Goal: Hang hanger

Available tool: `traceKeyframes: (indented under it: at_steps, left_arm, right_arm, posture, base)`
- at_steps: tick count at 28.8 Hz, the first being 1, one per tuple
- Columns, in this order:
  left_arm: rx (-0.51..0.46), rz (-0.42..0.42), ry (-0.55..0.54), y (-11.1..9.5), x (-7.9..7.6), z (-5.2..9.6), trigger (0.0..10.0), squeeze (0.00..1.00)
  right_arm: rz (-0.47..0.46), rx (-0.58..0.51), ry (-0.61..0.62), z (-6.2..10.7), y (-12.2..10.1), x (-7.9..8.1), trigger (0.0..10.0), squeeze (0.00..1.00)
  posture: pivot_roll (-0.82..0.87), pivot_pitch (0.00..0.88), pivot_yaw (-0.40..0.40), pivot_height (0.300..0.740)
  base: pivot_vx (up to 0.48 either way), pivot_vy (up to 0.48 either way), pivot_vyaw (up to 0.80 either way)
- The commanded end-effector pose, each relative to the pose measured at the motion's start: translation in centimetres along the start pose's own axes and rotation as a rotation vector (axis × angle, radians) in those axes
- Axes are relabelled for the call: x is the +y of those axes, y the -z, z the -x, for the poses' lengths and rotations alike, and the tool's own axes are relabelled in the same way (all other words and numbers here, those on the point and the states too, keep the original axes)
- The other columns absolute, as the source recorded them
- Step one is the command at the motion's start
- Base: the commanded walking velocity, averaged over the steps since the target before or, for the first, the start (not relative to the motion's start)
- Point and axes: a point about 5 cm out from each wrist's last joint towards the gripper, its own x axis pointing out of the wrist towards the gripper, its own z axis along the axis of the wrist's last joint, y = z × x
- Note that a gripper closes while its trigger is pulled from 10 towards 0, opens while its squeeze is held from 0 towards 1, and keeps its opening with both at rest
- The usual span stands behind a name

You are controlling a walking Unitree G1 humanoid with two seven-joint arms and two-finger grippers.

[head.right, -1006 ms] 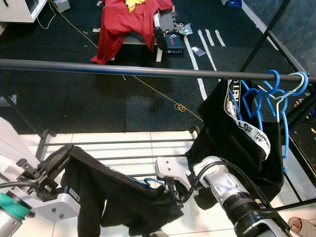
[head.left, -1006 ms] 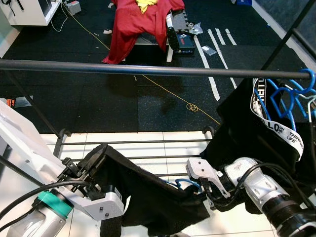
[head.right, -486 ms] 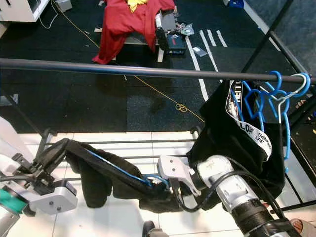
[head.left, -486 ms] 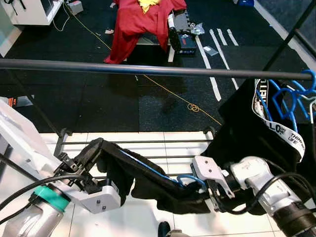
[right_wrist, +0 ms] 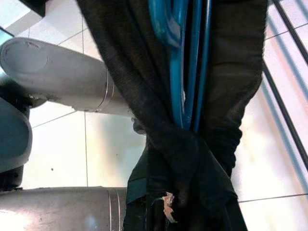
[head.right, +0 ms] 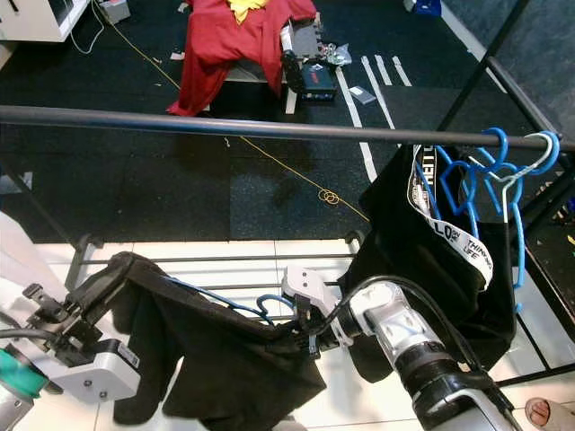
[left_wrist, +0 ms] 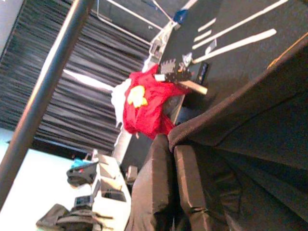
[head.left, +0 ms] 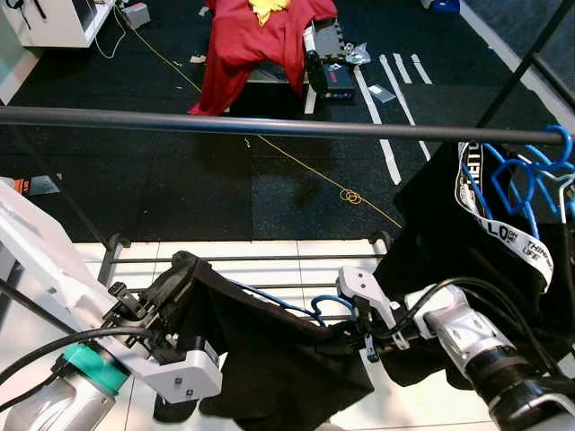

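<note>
I have the blue hanger (head.left: 296, 308) low at my six o'clock, well below the rail (head.left: 269, 127), with a black garment (head.left: 269, 359) draped over it. My right gripper (head.left: 364, 334) is clenched on the hanger and cloth near the hook end; my left gripper (head.left: 144, 316) is clamped on the garment's other shoulder at about eight o'clock. So pickup looks done, but the hook is not yet on the rail. What's left, as I judge it: lift and set the hook over the bar. Other blue hangers (head.left: 526, 180) with dark clothes (head.left: 449, 224) already hang at two o'clock. A red cloth (head.left: 252, 40) lies far off at twelve.
</note>
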Motion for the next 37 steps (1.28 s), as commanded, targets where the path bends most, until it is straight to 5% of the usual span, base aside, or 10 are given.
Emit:
traceKeyframes:
  at_steps: [1,11,18,21,22,23,31,32,34,37]
  left_arm:
    - [-0.033,-0.008,-0.083,-0.6,1.3,-0.6,10.0,0.0]
    - [-0.138,0.06,0.001,-2.1,-1.1,-3.1,10.0,0.0]
    - [-0.157,0.067,0.385,-2.1,-6.1,-3.2,10.0,0.0]
    - [-0.123,0.064,0.419,-1.6,-6.6,-2.9,10.0,0.0]
    - [-0.104,0.069,0.457,-1.3,-6.9,-2.5,10.0,0.25]
    - [-0.073,0.104,0.473,-0.9,-6.8,-2.0,10.0,1.0]
    - [0.021,0.288,0.537,-0.2,-5.5,0.5,10.0,1.0]
    - [0.037,0.361,0.562,-0.4,-5.3,1.0,10.0,1.0]
    - [0.074,0.641,0.633,-1.4,-4.0,2.3,10.0,1.0]
    - [0.07,0.855,0.65,-2.1,-2.3,2.8,10.0,1.0]
  right_arm:
    - [0.002,0.105,-0.078,-0.6,1.9,1.1,0.0,0.0]
    - [0.223,0.137,-0.336,-2.8,0.0,3.7,0.0,0.0]
    - [0.39,0.228,-0.386,-2.7,0.2,4.7,0.0,0.0]
    - [0.409,0.219,-0.372,-2.6,-0.1,4.6,0.0,0.0]
    - [0.423,0.197,-0.357,-2.3,-0.7,4.6,0.0,0.0]
    - [0.438,0.174,-0.342,-1.9,-1.4,4.5,0.0,0.0]
    - [0.488,0.094,-0.245,0.1,-3.9,3.9,0.0,0.0]
    - [0.493,0.082,-0.215,0.5,-4.2,3.7,0.0,0.0]
    - [0.493,0.072,-0.157,1.3,-4.3,3.0,0.0,0.0]
    - [0.481,0.068,-0.124,1.4,-4.1,2.7,0.0,0.0]
  posture:
    - [0.04,0.195,-0.018,0.74]
    - [0.04,0.194,-0.02,0.74]
    - [0.01,0.191,-0.02,0.74]
    - [0.01,0.191,-0.019,0.74]
    - [0.0,0.191,-0.015,0.74]
    - [0.0,0.192,-0.011,0.74]
    - [0.01,0.189,-0.006,0.74]
    - [0.02,0.188,-0.006,0.74]
    - [0.02,0.186,-0.002,0.74]
    - [0.03,0.183,0.003,0.74]
  base:
    - [0.0,0.0,0.0]
    - [0.0,0.0,0.0]
    - [0.0,0.0,0.0]
    - [0.0,0.0,0.0]
    - [0.0,0.0,0.0]
    - [0.0,0.0,0.0]
    - [0.0,0.0,0.0]
    - [0.0,0.0,0.0]
    - [0.0,0.0,0.0]
    - [0.0,0.0,0.0]
